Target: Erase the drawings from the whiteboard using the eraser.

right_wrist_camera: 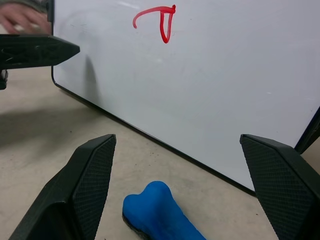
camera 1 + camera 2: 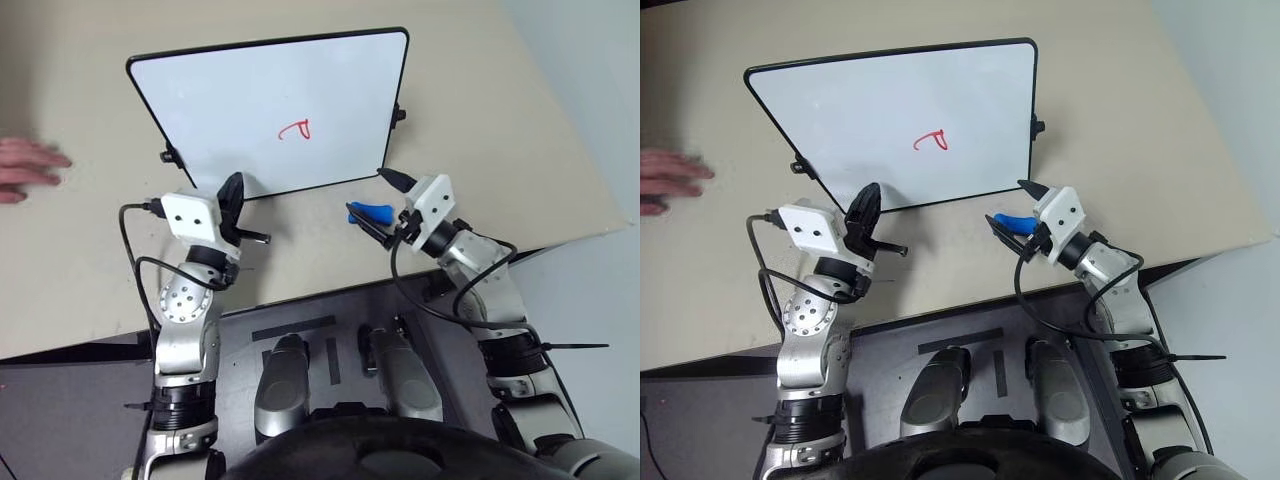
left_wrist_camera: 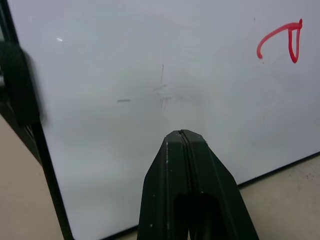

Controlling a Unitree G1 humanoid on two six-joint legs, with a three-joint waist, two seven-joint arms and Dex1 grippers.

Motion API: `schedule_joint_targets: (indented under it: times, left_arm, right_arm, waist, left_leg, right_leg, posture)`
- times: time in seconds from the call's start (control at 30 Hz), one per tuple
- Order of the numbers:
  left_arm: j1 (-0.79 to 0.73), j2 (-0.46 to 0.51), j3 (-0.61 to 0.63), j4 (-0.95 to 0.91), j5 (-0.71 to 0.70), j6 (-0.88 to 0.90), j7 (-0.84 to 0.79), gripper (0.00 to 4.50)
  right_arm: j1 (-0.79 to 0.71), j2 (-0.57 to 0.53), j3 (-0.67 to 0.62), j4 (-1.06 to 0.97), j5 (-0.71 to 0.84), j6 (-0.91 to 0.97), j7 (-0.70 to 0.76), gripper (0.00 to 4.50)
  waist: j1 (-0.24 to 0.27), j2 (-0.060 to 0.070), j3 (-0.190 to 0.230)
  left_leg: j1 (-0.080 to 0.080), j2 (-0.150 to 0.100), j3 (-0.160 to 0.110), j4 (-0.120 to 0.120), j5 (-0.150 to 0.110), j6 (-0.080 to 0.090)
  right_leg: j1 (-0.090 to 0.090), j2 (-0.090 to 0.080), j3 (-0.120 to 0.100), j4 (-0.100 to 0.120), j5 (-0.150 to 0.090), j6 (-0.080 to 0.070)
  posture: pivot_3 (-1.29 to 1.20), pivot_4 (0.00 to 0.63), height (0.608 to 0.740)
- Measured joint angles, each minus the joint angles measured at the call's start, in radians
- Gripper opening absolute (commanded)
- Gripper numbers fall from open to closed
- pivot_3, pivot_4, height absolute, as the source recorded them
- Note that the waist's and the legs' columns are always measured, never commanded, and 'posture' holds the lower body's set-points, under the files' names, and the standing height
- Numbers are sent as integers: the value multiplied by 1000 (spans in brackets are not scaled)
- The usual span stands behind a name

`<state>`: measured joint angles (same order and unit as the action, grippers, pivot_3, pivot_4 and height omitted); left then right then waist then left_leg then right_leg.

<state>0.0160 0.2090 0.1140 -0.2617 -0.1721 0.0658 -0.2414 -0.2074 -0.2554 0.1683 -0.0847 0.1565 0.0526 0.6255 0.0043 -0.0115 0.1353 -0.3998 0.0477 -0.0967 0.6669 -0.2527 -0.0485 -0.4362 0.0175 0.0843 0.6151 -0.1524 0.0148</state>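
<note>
— Between the spread fingers (image 1: 95, 175) of the right gripper (image 2: 378, 200), what lies there?
— The blue eraser (image 1: 160, 212), flat on the table (image 2: 80, 270) (untouched), just off the whiteboard (image 2: 250, 100) edge.
— And the left gripper (image 3: 185, 145)?
— Clenched on nothing, over the board's near corner; the red drawings (image 2: 296, 129) sit mid-board.

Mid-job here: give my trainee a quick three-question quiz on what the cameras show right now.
1. True or false: the right hand is shut on the eraser.
2. What colour is the drawing on the whiteboard?
3. The left hand is: A open, B shut.

Key:
1. False; its fingers stand open on either side of the eraser, which lies on the table.
2. Red.
3. B.
</note>
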Motion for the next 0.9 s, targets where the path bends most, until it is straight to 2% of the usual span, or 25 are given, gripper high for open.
schedule_joint_targets:
  times: [0.4, 0.9]
  left_arm:
    - [-20, 0, -14, 27, 1, 4, -17, 0]
    - [44, -2, 4, -23, 3, 5, 26, 0]
  right_arm:
    - [31, -24, 5, -37, -6, 2, -6, 4191]
    - [-27, -70, 77, 8, -18, 7, 138, 4191]
  waist:
    - [0, 0, 0]
    - [1, 0, 0]
  left_leg:
    - [0, 0, 0, 0, 0, 0]
    - [0, 0, 0, 0, 0, 0]
  right_leg:
    - [0, 0, 0, 0, 0, 0]
    - [0, 0, 0, 0, 0, 0]
  posture:
    - [0, 150, 740]
    - [0, 150, 740]
